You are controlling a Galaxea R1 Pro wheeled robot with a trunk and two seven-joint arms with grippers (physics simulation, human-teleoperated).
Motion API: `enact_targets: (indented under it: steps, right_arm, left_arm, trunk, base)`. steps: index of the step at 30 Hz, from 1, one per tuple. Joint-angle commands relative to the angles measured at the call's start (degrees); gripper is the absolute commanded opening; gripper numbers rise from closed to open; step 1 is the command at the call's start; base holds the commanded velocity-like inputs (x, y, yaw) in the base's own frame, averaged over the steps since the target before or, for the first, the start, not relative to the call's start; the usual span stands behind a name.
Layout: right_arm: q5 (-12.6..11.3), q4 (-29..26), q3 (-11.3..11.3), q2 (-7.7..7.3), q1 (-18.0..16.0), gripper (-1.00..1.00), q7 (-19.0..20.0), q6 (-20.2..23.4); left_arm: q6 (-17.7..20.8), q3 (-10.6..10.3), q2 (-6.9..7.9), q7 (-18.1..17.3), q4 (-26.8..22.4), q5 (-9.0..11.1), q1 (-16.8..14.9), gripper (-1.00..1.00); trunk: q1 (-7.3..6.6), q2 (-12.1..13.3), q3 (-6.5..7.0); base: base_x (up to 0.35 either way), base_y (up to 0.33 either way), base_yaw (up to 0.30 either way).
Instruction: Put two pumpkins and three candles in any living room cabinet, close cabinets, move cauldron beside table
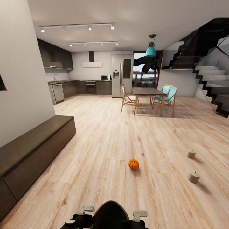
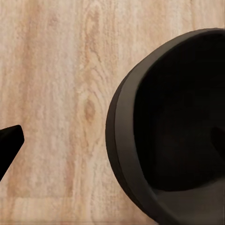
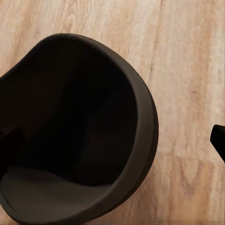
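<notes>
We see one pumpkin [image 1: 134, 164] on the floor [image 1: 105, 149] at 12 o'clock; two candles [image 1: 193, 176] at 2; cabinet [image 1: 35, 149] at 10, shut; pumpkin looks light, rigid, ribbed, so we'd pinch across its middle; can't tell either claw's state.

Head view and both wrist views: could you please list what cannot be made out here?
- Cabinet, head view: its near end is cut off by the left edge.
- Left hand, left wrist view: one dark tip at the edge; open or shut unclear.
- Right hand, right wrist view: likewise.
</notes>
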Motion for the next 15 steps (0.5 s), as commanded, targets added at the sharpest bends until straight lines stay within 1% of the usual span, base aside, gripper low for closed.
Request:
enact_targets:
  steps: [1,7,15]
  right_arm:
    - [-0.6,-0.1,0.1,0.0,0.0,1.0,0.1,0.3]
    - [-0.6,-0.1,0.1,0.0,0.0,1.0,0.1,0.3]
    - [-0.6,-0.1,0.1,0.0,-0.1,1.0,-0.3,0.4]
  left_arm:
    - [0.1,-0.1,0.0,-0.1,-0.1,-0.1,0.0,1.0]
    - [0.1,-0.1,0.01,-0.1,-0.1,-0.1,0.0,1.0]
    - [0.7,-0.1,-0.05,0.1,-0.1,-0.1,0.0,1.0]
  trunk:
    - [-0.02,0.0,-0.06]
    - [-0.02,0.0,-0.06]
    - [-0.02,0.0,-0.06]
  base:
    - [-0.029,0.0,0.0]
    - [-0.016,0.0,0.0]
    - [-0.063,0.014,0.0]
